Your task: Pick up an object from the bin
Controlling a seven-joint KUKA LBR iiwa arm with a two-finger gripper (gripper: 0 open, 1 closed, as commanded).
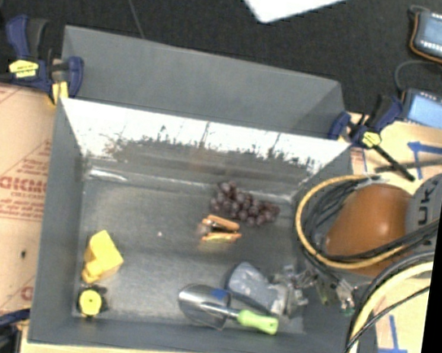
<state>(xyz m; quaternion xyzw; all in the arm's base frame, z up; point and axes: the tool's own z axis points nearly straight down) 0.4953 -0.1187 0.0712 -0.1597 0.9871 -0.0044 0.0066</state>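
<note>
Scoop [221,311] lies left-right, green handle nearest end effector [295,296].

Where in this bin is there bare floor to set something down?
Widest bare floor: the left-centre, between the yellow block, the purple grapes and the scoop. The back left corner is bare too. Crowded: front right, where the gripper, grey-blue lump and scoop sit close.

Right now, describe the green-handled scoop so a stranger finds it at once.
Look in the grey bin, along its near wall, right of middle. The scoop lies there, just below a blue-grey lump. Only it has a shiny metal bowl and a bright green handle.
</note>
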